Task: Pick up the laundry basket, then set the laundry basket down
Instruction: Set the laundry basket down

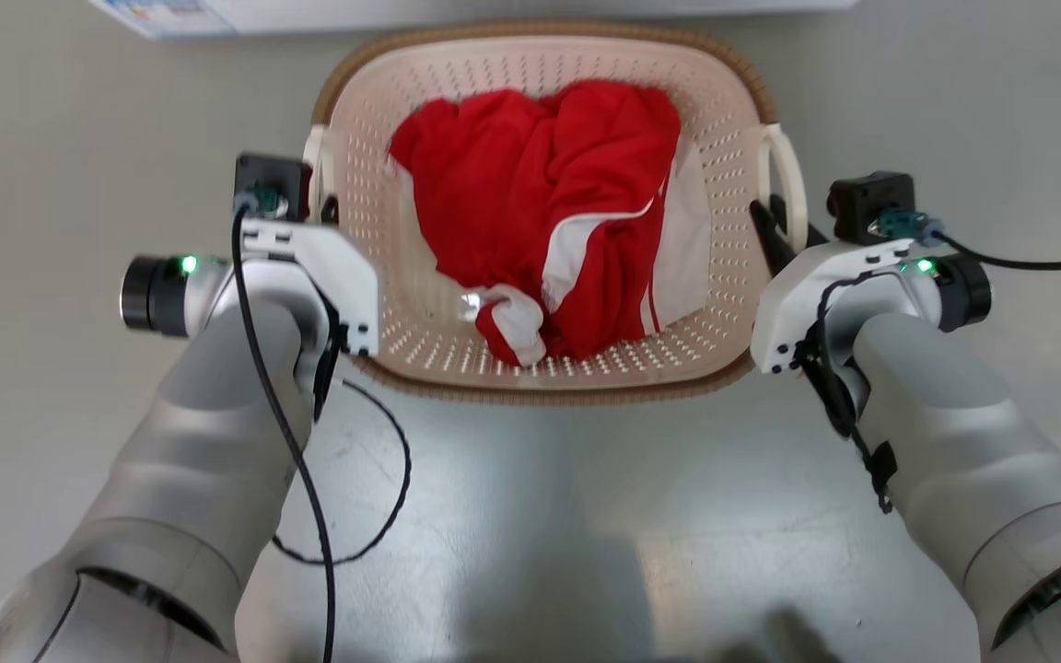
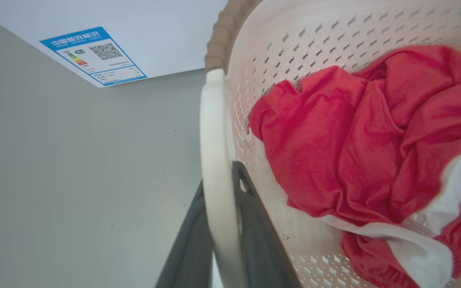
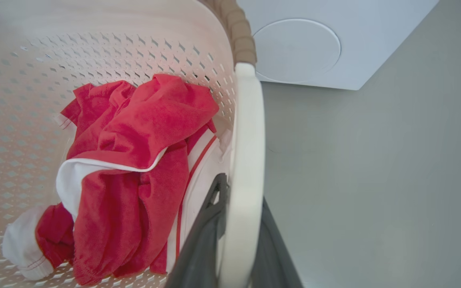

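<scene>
While the cream-white perforated plastic laundry basket [image 1: 549,394] with its brown woven rim lay dead ahead between my arms, long axis crosswise, left gripper [image 2: 219,176] and right gripper [image 3: 242,192] each pinched a white loop handle [image 2: 213,132], both equally near.

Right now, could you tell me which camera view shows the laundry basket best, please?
The head view: it looks down on nearly the whole laundry basket, with brown rim, left handle, right handle and the red garment inside. The left wrist view gives the left handle and inner wall close up; the right wrist view, the right handle.
</scene>
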You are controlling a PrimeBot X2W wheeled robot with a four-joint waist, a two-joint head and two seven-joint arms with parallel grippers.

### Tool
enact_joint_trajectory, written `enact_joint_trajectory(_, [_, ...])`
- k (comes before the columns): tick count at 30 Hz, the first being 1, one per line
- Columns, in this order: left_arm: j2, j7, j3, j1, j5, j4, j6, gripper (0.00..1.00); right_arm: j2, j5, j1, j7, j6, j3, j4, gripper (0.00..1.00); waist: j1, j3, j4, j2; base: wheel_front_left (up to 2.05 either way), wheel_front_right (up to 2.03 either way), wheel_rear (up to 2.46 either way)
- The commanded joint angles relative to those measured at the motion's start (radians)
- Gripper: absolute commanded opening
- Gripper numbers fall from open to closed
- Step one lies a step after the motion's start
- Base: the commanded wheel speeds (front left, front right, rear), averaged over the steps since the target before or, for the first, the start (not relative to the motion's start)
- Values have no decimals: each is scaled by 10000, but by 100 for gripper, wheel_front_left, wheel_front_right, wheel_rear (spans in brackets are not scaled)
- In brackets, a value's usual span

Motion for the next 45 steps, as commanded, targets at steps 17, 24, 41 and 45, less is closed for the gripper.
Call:
enact_joint_trajectory(17, [96,-258,43,-1075,33,-73,719,0,3,-2578,462,-236,156,-2335,-1004,0,0,1278,226,0,0,0,0])
enact_joint_trajectory(24, [528,-685,181,-757,-90,-136,355,0,137,-3285,639,-236,156,-2987,-1175,0,0,1437,142,0,0,0,0])
enact_joint_trajectory(41, [461,-699,217,-508,-327,-66,136,0,247,-4457,886,-237,156,-4039,-1163,0,0,1403,266,0,0,0,0])
enact_joint_trajectory(45, [361,-726,178,-427,-338,-53,150,0,249,-4535,907,-237,156,-4122,-1157,0,0,1406,315,0,0,0,0])
